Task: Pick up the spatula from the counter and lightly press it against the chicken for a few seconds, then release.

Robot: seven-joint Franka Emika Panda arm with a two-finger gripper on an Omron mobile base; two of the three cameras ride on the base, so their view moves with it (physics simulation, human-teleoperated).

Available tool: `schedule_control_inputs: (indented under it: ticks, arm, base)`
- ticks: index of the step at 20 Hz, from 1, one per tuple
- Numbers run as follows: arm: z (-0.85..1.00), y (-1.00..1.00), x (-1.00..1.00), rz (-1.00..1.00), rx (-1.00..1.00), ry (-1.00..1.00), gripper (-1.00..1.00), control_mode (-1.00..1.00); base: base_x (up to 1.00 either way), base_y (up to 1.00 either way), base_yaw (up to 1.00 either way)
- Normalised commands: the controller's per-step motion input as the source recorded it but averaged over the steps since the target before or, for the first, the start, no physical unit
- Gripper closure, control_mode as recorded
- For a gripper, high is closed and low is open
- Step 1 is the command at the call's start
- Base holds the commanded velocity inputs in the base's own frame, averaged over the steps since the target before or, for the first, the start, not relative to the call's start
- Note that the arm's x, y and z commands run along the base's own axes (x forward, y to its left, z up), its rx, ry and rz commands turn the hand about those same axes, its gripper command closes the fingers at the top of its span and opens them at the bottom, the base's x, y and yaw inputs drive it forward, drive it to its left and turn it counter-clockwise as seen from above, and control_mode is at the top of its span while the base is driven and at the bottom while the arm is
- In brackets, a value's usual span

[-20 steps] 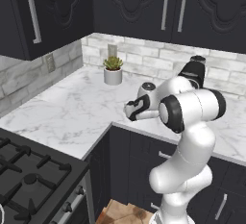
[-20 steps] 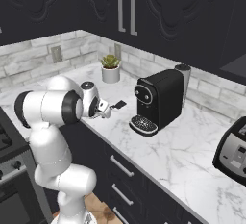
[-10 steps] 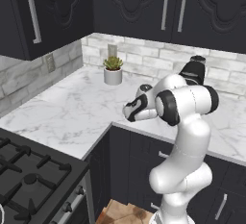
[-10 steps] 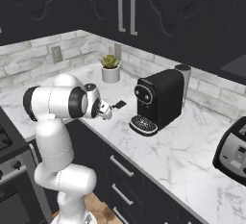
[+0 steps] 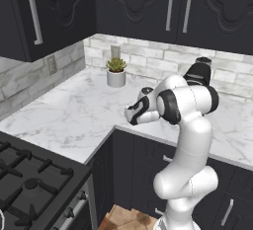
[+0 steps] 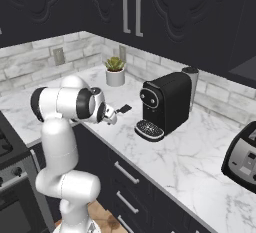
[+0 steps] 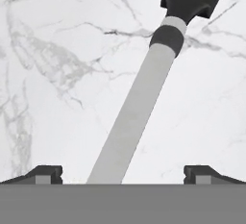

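Down on the marble counter (image 7: pixel 57 74), spatula (image 7: pixel 139 107) lying there, grey handle running up between the gripper (image 7: pixel 124 172) fingers, fingers spread wide and clear of it, black head at the far end, coffee machine (image 6: pixel 162 104) nearby

We see the spatula (image 7: pixel 139 107) lying flat on the white marble counter (image 7: pixel 57 74). It has a long pale grey handle, a black collar and a black slotted blade. In the right base view its dark blade (image 6: pixel 123 109) rests on the counter.
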Motion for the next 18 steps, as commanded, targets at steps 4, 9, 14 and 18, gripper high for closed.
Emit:
schedule_control_inputs:
  ticks: [4, 9, 14, 18]
  arm:
    - [-0.24, 0.02, 0.22, 0.00, 0.00, 0.02, -1.00, -1.00]
    - [-0.33, 0.11, 0.17, 0.00, 0.00, 0.03, 1.00, -1.00]
    - [-0.21, 0.00, 0.00, 0.00, 0.00, 0.00, 1.00, -1.00]
    - [-0.13, 0.02, 0.00, 0.00, 0.00, 0.00, 1.00, -1.00]
  base:
    - [0.00, 0.00, 0.00]
    - [0.00, 0.00, 0.00]
    - [0.00, 0.00, 0.00]
    - [0.00, 0.00, 0.00]
